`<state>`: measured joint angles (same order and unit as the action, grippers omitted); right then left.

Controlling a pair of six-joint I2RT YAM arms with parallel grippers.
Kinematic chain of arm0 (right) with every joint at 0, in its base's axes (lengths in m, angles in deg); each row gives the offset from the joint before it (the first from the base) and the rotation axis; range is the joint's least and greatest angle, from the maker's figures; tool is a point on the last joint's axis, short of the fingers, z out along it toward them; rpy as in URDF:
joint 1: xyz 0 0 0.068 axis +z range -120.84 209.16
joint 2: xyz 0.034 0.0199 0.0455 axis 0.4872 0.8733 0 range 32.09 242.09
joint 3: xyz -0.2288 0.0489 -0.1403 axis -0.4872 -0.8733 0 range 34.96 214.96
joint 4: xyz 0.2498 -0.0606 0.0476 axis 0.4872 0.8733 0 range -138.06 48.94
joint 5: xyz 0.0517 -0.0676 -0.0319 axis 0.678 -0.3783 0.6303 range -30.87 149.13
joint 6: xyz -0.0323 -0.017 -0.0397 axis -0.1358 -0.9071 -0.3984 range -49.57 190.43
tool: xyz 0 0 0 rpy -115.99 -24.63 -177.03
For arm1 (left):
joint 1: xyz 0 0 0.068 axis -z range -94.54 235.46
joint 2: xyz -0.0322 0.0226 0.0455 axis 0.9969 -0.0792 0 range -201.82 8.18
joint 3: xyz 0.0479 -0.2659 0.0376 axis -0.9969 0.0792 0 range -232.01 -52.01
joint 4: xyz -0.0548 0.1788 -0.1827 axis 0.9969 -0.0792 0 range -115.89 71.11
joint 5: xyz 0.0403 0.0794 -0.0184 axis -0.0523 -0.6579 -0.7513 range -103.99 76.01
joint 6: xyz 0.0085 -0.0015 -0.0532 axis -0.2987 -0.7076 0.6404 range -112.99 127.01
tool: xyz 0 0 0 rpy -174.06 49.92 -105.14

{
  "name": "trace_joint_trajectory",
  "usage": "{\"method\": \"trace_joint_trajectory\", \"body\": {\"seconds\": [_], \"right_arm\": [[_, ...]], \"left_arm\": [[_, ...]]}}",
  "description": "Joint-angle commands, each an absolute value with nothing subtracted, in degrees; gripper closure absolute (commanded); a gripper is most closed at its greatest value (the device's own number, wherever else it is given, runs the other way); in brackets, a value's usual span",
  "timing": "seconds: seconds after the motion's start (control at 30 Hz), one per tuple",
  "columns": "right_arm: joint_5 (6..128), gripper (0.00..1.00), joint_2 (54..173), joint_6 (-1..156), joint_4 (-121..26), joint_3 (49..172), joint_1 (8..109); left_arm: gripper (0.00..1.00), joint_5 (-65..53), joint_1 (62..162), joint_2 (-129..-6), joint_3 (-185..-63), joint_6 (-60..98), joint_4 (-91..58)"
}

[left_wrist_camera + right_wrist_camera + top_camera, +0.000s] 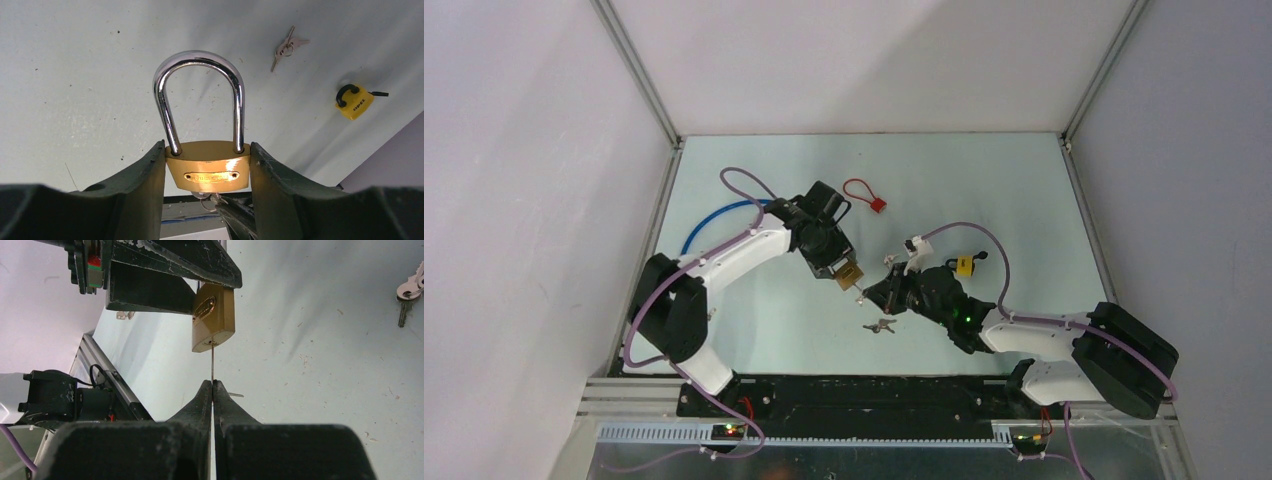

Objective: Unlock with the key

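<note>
The left fingers (137, 187) are clamping the brass padlock (208, 172) by its two sides, holding it above the middle of the worktop (1024, 200), its shackle (200, 70) seated at both ends. The right fingers (199, 407) are pressing fully together on a thin key (212, 362), whose tip is sitting in the keyhole. A spare key bunch (880, 326) is lying just nearer on the worktop.

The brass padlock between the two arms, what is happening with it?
The left gripper clamps the brass padlock by its body. The right gripper pinches a key whose blade reaches the keyhole in its base. The shackle is seated on both sides, so it looks not yet unlocked. Spare keys lie on the table.
</note>
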<state>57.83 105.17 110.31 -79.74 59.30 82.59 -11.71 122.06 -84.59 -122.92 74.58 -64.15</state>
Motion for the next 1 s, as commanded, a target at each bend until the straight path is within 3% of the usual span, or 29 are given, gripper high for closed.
{"method": "trace_joint_trajectory", "body": {"seconds": [0.0,0.97], "right_arm": [[55.55,1.0,104.19,110.78,-82.24,59.57,83.04],[51.28,1.0,102.97,110.77,-82.53,58.46,83.67]], "left_arm": [[1.0,-9.03,122.2,-80.62,-122.76,76.31,-61.8],[1.0,-8.36,122.29,-79.79,-121.38,77.27,-60.35]]}}
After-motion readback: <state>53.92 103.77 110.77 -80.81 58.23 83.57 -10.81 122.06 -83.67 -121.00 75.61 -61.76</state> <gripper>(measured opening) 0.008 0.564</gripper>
